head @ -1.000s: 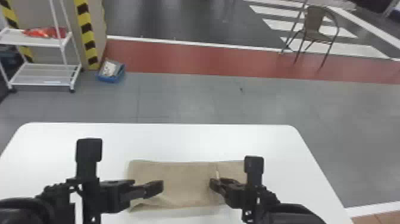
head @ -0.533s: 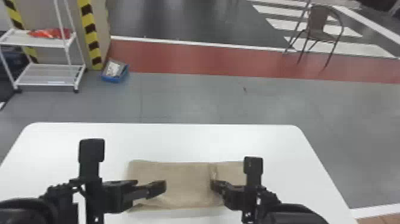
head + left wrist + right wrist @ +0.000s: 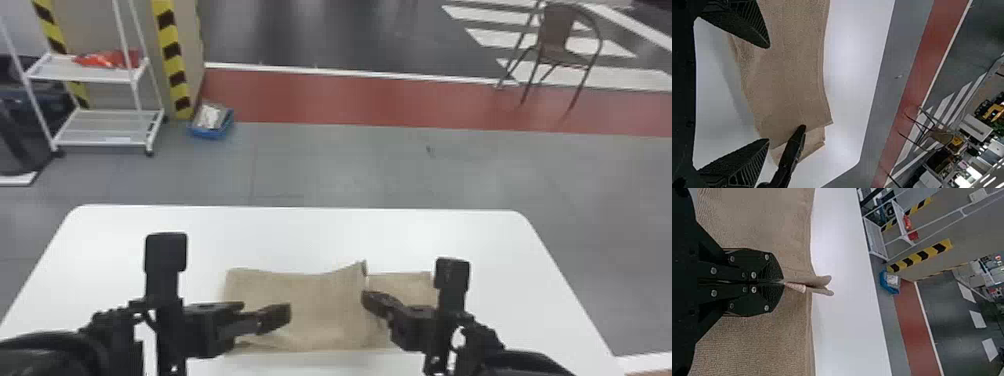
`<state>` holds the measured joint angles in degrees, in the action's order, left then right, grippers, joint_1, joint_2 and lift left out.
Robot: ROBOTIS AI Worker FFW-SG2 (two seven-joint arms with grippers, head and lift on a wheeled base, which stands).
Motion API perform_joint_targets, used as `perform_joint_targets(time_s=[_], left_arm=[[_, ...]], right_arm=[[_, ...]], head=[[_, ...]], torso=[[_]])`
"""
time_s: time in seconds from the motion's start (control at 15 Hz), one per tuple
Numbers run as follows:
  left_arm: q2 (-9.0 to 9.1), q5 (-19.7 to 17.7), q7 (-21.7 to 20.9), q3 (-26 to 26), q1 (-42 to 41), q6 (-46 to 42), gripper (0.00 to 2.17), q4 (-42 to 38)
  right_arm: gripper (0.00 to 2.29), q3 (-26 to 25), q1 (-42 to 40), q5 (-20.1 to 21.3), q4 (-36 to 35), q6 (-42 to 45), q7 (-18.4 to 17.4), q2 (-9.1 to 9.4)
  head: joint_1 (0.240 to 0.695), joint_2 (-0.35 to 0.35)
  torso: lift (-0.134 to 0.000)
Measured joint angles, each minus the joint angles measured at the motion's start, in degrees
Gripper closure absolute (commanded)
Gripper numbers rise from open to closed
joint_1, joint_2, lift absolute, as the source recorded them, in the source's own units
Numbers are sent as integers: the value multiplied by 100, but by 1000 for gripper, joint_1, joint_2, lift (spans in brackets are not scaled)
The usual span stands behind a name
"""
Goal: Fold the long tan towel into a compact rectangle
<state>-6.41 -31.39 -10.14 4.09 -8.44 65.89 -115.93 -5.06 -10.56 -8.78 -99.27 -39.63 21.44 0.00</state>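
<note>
The tan towel [image 3: 315, 305] lies on the white table as a band from left to right, its edge raised in a ridge right of its middle. At that ridge is my right gripper [image 3: 370, 300]; in the right wrist view this right gripper [image 3: 783, 282] is shut on the towel [image 3: 797, 286], a pinched fold poking out past its tips. My left gripper [image 3: 282, 315] is over the towel's left part. In the left wrist view the left gripper [image 3: 769, 94] has its fingers wide apart, nothing between them, above the towel [image 3: 789, 78].
The white table [image 3: 240, 235] reaches beyond the towel on its far side and both sides. On the floor behind stand a white shelf cart [image 3: 107, 125], a blue bin [image 3: 212, 125] and a chair [image 3: 560, 50].
The towel's edge by my right gripper has risen into a ridge, where it lay flatter before. My right gripper has moved a little way and risen; the left has barely moved.
</note>
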Motion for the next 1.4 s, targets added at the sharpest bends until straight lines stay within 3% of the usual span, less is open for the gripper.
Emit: perform_joint_targets(time_s=[0.33, 0.67, 1.0, 1.4], left_arm=[[0, -7, 22, -91, -83, 29, 33, -88], [0, -7, 27, -117, -147, 119, 33, -188], [14, 10, 71, 31, -141, 122, 33, -202], [14, 29, 74, 74, -232, 122, 33, -278]], right_arm=[[1116, -105, -353, -283, -1010, -432, 13, 0], [1116, -753, -691, -675, -1700, -744, 179, 0], [1116, -1469, -553, -788, -1378, -741, 491, 0], [1116, -1708, -362, -683, -825, -552, 773, 0]], head=[[695, -129], [695, -180], [695, -267], [695, -300]], torso=[[0], [0], [0], [0]])
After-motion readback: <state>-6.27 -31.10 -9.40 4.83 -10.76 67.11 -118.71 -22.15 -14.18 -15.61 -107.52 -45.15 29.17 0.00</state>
